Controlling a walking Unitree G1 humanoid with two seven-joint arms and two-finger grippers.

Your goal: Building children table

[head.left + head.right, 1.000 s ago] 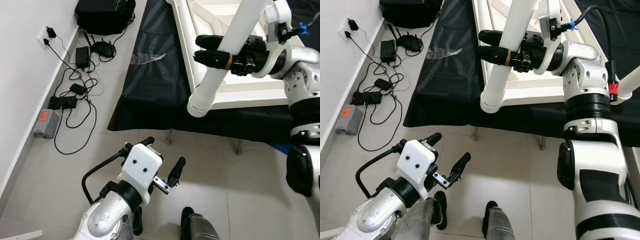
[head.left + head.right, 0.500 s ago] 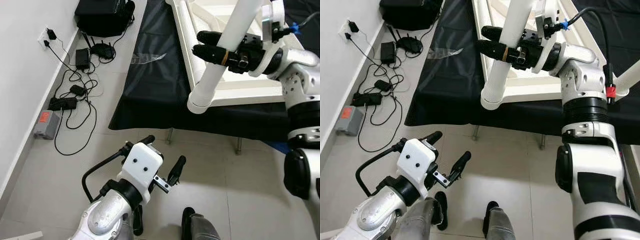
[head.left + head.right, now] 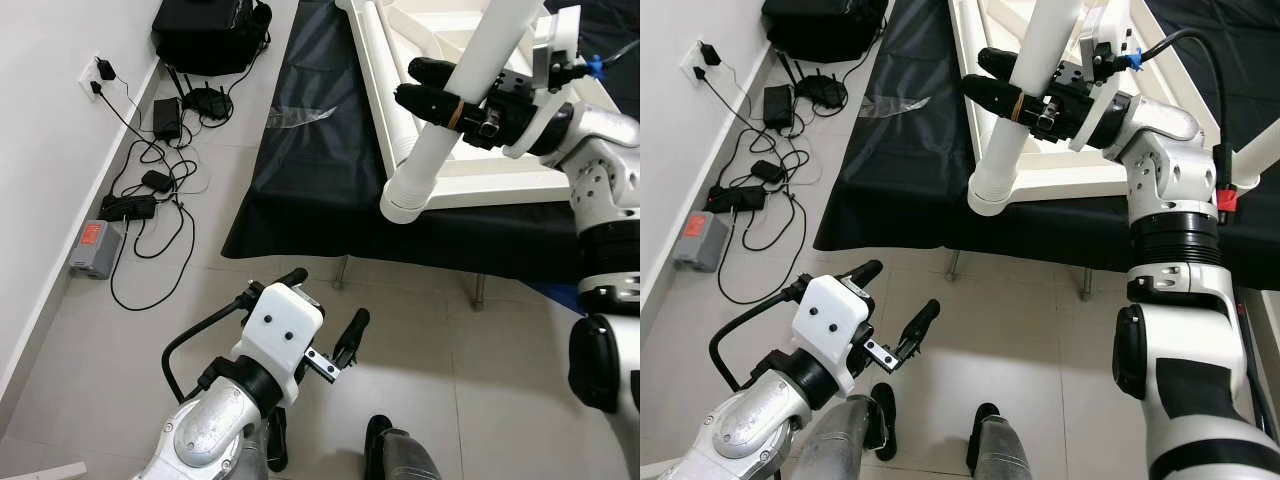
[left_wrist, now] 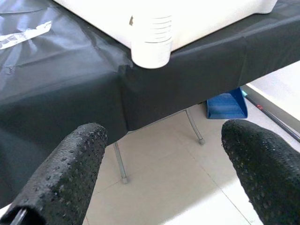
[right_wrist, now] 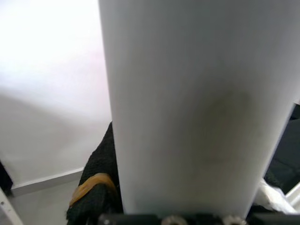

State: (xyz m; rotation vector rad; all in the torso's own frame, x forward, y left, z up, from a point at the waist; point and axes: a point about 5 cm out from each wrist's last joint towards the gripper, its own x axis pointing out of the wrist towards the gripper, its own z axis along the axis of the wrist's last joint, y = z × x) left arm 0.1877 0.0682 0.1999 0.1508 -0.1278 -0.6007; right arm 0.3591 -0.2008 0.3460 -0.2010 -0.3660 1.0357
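We see the right gripper (image 3: pixel 1012 88) clamped around the white table leg (image 3: pixel 1020 110), held tilted above the upturned white tabletop (image 3: pixel 480 185) on the black-covered bench (image 3: pixel 310 170). The left gripper (image 3: pixel 322 312) is held at about bench-top height in front of the bench, fingers spread wide.

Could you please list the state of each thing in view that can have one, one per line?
Right gripper: shut on the leg.
Leg: held tilted, threaded end down, free of the tabletop.
Tabletop: lying upside down on the black cloth.
Left gripper: open, empty, at about bench-top height.
Plugs: in the wall socket.
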